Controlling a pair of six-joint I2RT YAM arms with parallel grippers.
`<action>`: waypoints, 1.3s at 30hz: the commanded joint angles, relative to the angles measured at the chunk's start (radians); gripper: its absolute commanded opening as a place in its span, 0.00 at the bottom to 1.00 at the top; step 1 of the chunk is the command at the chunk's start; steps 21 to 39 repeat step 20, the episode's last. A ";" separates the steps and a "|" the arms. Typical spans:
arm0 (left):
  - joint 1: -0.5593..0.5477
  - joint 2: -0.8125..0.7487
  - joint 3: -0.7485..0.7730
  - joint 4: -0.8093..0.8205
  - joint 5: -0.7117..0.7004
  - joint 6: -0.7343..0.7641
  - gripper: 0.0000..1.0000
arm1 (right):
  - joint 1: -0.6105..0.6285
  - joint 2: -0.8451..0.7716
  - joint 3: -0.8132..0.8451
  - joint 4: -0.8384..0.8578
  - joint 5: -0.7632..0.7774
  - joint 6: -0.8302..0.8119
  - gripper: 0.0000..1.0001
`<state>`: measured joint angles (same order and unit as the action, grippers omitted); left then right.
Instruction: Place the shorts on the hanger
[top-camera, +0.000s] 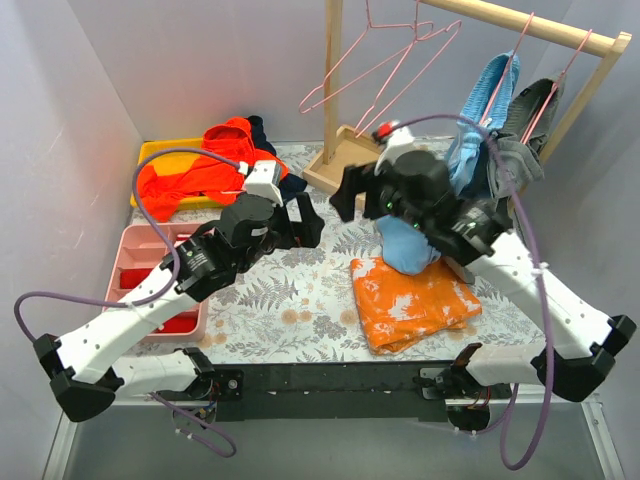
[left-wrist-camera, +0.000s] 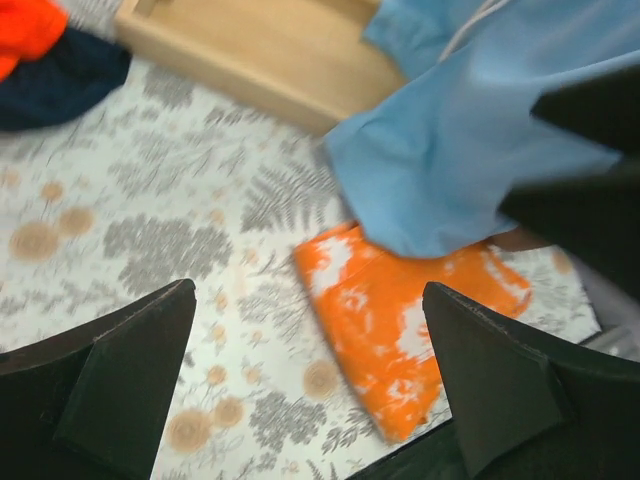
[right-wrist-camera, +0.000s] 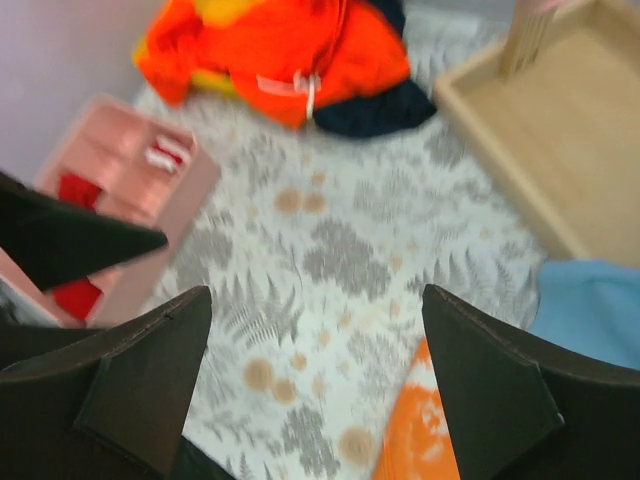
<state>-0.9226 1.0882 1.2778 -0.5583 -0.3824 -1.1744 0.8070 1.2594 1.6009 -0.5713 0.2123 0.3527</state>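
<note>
Right hand (right-wrist-camera: 316, 300) and left hand (left-wrist-camera: 308, 300) both spread, empty. I see the shorts (top-camera: 405, 250) just right of the right hand, which points away; left hand faces them.

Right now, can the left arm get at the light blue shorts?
Probably yes. The left gripper is open and points toward the light blue shorts, with the right gripper's fingers partly between them. The right arm hangs close over the shorts, so space could be tight.

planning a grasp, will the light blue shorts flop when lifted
Probably floppy: the light blue soft fabric shorts sit bunched in loose folds. Likely light, as the cloth looks thin; one edge lifted would probably trail the rest.
</note>
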 joint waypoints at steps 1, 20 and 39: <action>0.112 -0.019 -0.105 -0.074 0.020 -0.151 0.98 | 0.057 -0.070 -0.285 0.207 -0.014 -0.001 0.95; 0.137 -0.194 -0.431 0.060 0.020 -0.266 0.98 | 0.081 -0.261 -0.725 0.395 -0.047 0.000 0.98; 0.137 -0.194 -0.431 0.060 0.020 -0.266 0.98 | 0.081 -0.261 -0.725 0.395 -0.047 0.000 0.98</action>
